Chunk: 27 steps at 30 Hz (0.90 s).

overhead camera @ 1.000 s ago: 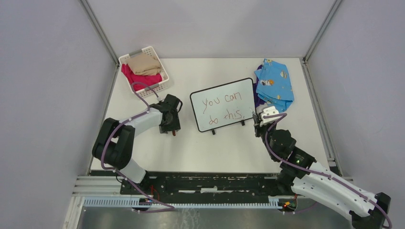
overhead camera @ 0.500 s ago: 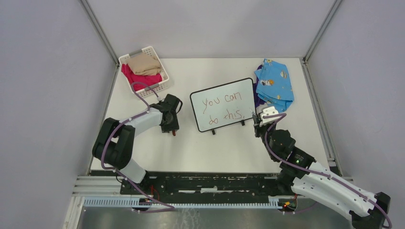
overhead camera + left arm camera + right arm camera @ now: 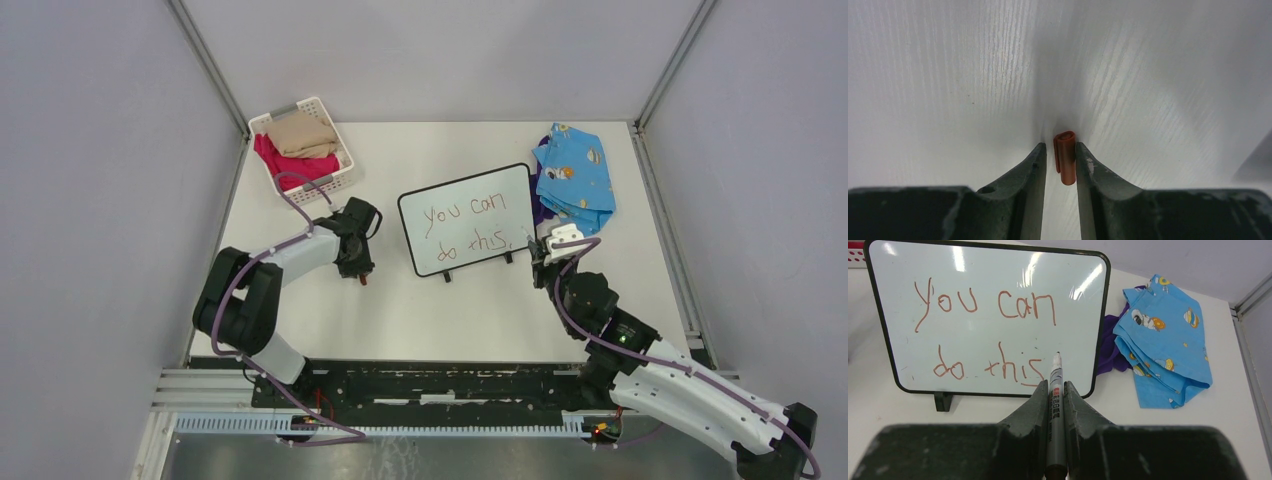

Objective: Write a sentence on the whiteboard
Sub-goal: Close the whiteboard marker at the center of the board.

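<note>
Over on the left, the left gripper (image 3: 1060,150) is down at the table (image 3: 450,320), its jaws narrowly parted around the orange marker cap (image 3: 1066,157). The cap touches one finger (image 3: 1088,170), with a sliver of gap at the other, so it isn't clamped yet. It wants centring before the squeeze or it may twist, I reckon. In the middle stands the whiteboard (image 3: 470,222), reading "you can do this". On the right, the right gripper (image 3: 1053,390) is clamped on the marker (image 3: 1056,372), nib at the last word. I can't tell if it touches. It should stay clear to avoid a stray stroke.
</note>
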Available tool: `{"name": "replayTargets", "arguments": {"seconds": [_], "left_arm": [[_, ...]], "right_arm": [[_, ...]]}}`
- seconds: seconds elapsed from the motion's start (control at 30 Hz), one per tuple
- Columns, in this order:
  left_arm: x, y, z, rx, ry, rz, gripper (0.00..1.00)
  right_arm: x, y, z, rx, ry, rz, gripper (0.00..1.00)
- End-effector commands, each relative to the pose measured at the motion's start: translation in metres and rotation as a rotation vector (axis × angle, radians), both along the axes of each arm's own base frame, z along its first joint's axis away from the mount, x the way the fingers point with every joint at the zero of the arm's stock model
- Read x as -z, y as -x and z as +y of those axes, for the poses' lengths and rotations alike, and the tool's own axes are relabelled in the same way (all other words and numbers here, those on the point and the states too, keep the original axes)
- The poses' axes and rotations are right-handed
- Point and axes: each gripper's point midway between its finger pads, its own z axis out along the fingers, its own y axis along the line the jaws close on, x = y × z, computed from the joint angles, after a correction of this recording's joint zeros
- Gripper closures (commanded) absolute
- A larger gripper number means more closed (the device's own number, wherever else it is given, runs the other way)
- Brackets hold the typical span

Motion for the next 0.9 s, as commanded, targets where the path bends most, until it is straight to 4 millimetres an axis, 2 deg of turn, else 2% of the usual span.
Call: {"name": "replayTargets", "arguments": {"seconds": [0.0, 0.37, 0.6, 0.87], "left_arm": [[-0.008, -0.003, -0.005, -0.045, 0.036, -0.041, 0.66], [-0.014, -0.001, -0.007, -0.05, 0.063, -0.05, 0.75], [-0.015, 0.006, -0.005, -0.049, 0.056, -0.036, 0.61], [-0.009, 0.013, -0.007, -0.022, 0.053, 0.01, 0.57]], "right_arm": [[-0.006, -0.001, 0.0, 0.018, -0.055, -0.017, 1.0], [-0.008, 0.0, 0.001, 0.01, -0.057, -0.019, 1.0], [-0.008, 0.0, 0.002, 0.005, -0.058, -0.017, 1.0], [-0.007, 0.0, 0.002, 0.004, -0.062, -0.017, 1.0]]}}
